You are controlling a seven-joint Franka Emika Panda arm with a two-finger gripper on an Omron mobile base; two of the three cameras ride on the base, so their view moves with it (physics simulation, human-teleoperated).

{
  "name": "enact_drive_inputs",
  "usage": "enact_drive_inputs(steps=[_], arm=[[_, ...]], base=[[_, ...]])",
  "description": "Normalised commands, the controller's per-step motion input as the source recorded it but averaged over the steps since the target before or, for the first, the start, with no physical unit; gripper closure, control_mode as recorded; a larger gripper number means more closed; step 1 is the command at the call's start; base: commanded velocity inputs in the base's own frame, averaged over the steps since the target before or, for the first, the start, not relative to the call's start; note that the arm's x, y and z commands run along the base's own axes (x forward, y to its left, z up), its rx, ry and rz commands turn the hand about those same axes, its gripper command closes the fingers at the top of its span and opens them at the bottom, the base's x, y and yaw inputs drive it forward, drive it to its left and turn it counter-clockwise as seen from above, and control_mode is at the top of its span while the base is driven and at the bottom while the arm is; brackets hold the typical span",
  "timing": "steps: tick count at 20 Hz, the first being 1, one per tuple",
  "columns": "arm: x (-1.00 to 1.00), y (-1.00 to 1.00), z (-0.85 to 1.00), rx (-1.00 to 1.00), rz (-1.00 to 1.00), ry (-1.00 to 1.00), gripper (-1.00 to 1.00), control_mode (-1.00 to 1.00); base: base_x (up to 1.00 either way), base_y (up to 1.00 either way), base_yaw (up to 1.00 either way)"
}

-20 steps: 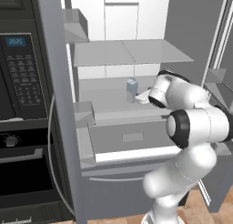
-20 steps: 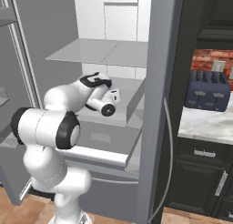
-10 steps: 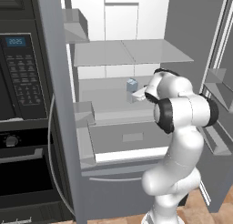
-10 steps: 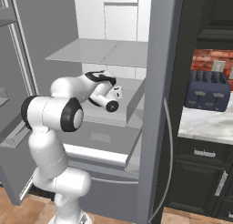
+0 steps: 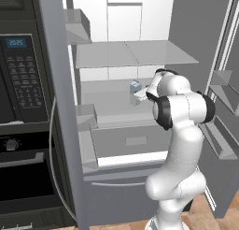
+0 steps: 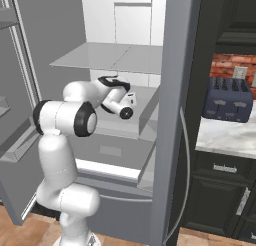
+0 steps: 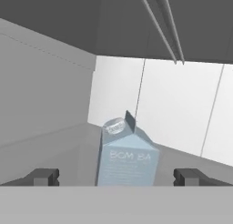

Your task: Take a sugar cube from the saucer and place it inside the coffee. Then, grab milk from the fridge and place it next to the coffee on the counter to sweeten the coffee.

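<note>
Jaws (image 7: 116,176) spread wide and empty, either side of the upright milk (image 7: 126,158), not touching.

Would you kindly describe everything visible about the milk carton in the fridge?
The milk is a small light blue-grey carton with a gabled top, a round pale cap on the slope and faint white lettering on its front. It looks like coated card. It stands upright on a pale shelf inside the fridge, near the white back wall. The gripper has its jaws wide open on either side of it, touching nothing; only the shelf touches the carton.
</note>
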Motion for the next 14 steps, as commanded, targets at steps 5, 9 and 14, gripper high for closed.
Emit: enact_drive_inputs(steps=[5,9,14], arm=[[0.30,0.00,-0.16,0.00,0.02,0.00,-1.00,-1.00],[0.28,0.00,-0.13,0.00,0.05,0.00,-1.00,-1.00],[0.31,0.00,-0.09,0.00,0.04,0.00,-1.00,-1.00]], base=[[0.00,0.00,0.00],[0.00,0.00,0.00],[0.00,0.00,0.00]])
